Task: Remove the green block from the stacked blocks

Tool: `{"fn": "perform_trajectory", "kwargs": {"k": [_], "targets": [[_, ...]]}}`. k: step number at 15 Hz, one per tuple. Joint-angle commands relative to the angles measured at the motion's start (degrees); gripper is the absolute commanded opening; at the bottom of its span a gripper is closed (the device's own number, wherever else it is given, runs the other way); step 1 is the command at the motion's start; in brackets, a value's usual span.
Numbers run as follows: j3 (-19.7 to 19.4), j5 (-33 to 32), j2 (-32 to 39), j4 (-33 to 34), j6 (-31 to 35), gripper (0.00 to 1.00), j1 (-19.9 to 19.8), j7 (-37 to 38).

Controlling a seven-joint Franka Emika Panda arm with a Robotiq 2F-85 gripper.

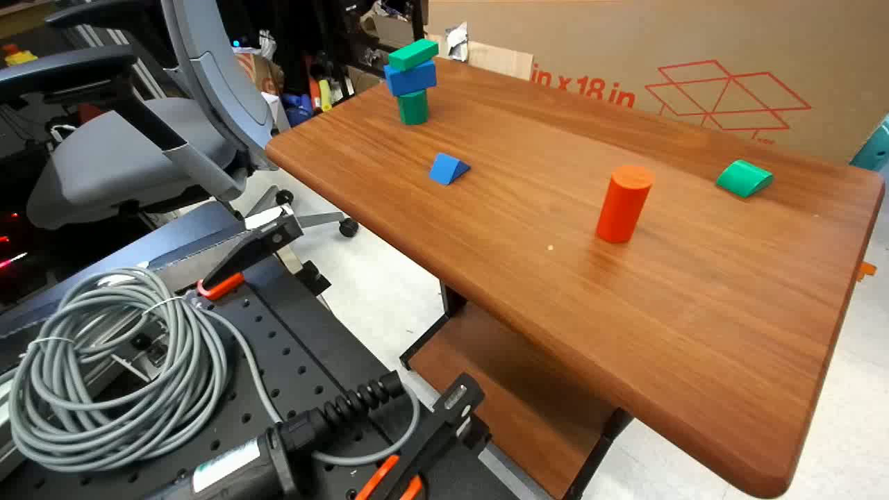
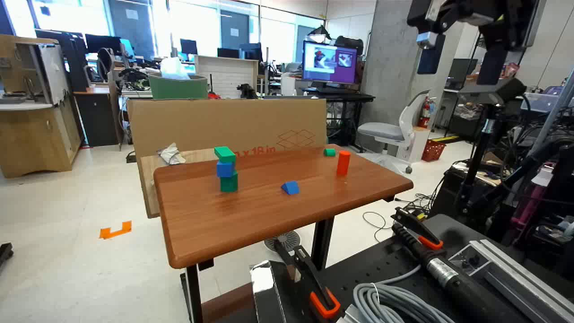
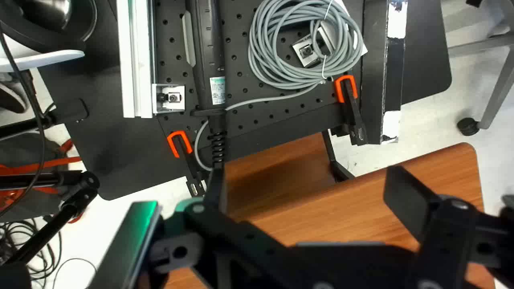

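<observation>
Evidently, stack (image 1: 412,82): intact in both exterior views, three pieces high, upright near one end of the wooden surface (image 1: 694,298).
Green rectangular block (image 1: 414,54): at the very top, lying on the blue rectangular block (image 1: 411,78) and turned a little out of line with it; most likely the piece meant by the task.
Green cylinder (image 1: 414,108): at the foot of the stack, under the blue rectangular block; green too, but a less likely target with two pieces weighing on it.
Hand (image 2: 457,78): spread wide, gripping nothing; raised and well apart from the stack in an exterior view.
Blue triangular prism (image 1: 449,169), orange cylinder (image 1: 625,205), green half-cylinder (image 1: 744,178): loose on the surface, apart from the stack and from one another; no part in the removal, presumably.
Unstacking so far: none to be seen, with the top piece in place.
Unstacking left: all of it, namely reaching over, closing on the green rectangular block, lifting it clear and setting it down aside, preferably without toppling the two pieces beneath.
</observation>
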Motion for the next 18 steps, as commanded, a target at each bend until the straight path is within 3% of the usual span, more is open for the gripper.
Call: {"fn": "perform_trajectory", "kwargs": {"k": [1,7,10,14,18], "targets": [[0.5,0.3,0.1,-0.1,-0.1,1.00,-0.5,-0.4],[0.5,0.3,0.3,-0.2,-0.1,1.00,-0.5,-0.4],[2.1,1.9,4.8,1.7,2.3,1.00,0.4,1.8],[6.1,3.7,13.8,5.2,8.2,1.00,1.6,6.7],[9.3,5.2,23.1,8.4,19.2,1.00,3.3,10.4]]}}
